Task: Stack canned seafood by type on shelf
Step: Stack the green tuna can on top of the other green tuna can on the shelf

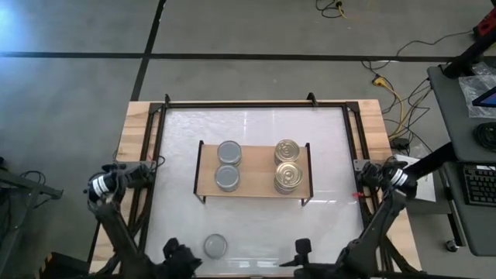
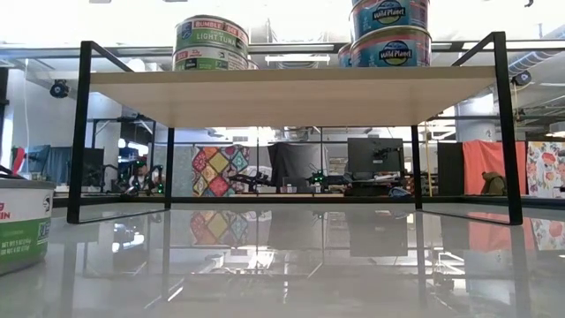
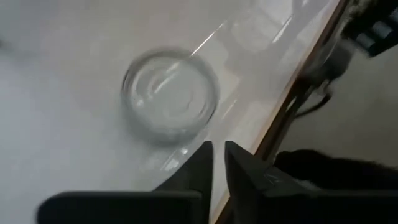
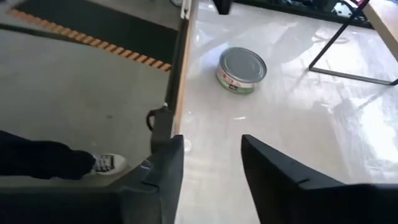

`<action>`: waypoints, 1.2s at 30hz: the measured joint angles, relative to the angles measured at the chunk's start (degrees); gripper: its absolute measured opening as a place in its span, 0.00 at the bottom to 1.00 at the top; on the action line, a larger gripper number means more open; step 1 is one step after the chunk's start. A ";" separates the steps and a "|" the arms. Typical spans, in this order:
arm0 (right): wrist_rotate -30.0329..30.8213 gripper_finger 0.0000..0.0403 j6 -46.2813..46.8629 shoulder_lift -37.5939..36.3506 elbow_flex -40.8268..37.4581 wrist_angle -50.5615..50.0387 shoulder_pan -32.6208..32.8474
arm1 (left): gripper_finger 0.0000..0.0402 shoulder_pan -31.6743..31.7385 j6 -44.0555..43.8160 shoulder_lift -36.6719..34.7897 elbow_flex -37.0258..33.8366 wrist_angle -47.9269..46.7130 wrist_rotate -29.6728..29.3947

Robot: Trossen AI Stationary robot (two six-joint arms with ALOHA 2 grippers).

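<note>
Closest to the lens in the low view is a lone silver-top tin point(image 2: 22, 223), poking in at the far left edge with its green-and-white label half cut off; from above it's the single silver-top can point(image 1: 215, 246) sitting on the white tabletop point(image 1: 256, 225) near the bottom of the frame, a bit left of centre. Left gripper point(image 3: 217, 165) is right next to it, fingers pinched together with only a sliver between them and nothing in them, the tin just beyond the tips. Right gripper point(image 4: 211, 158) is at the bottom of the overhead frame right of centre, fingers spread apart and empty, with that same tin well ahead of it and apart. Up on the shelf point(image 1: 252, 184), in the middle of the overhead frame, two silver-top cans point(image 1: 228, 165) sit one behind the other on the left half, touching or nearly so, and the gold ribbed cans point(image 1: 287, 164) are on the right half in the same arrangement. Low view shows at least one pink-and-blue labelled stack point(image 2: 388, 35) two tins high at upper right, and the green-labelled ones point(image 2: 212, 44) at upper left.
</note>
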 joint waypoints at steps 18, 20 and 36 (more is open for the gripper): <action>4.39 0.77 -2.12 10.85 7.71 0.40 -11.28 | 0.91 -1.47 4.99 9.50 -0.83 -9.07 3.07; 6.98 0.77 -1.20 13.40 9.95 0.36 -12.49 | 0.95 -3.72 1.22 9.96 -1.64 -9.29 0.07; 10.24 0.67 11.93 34.19 33.48 -17.67 -18.87 | 0.99 -4.67 1.19 16.86 -4.02 4.12 -10.62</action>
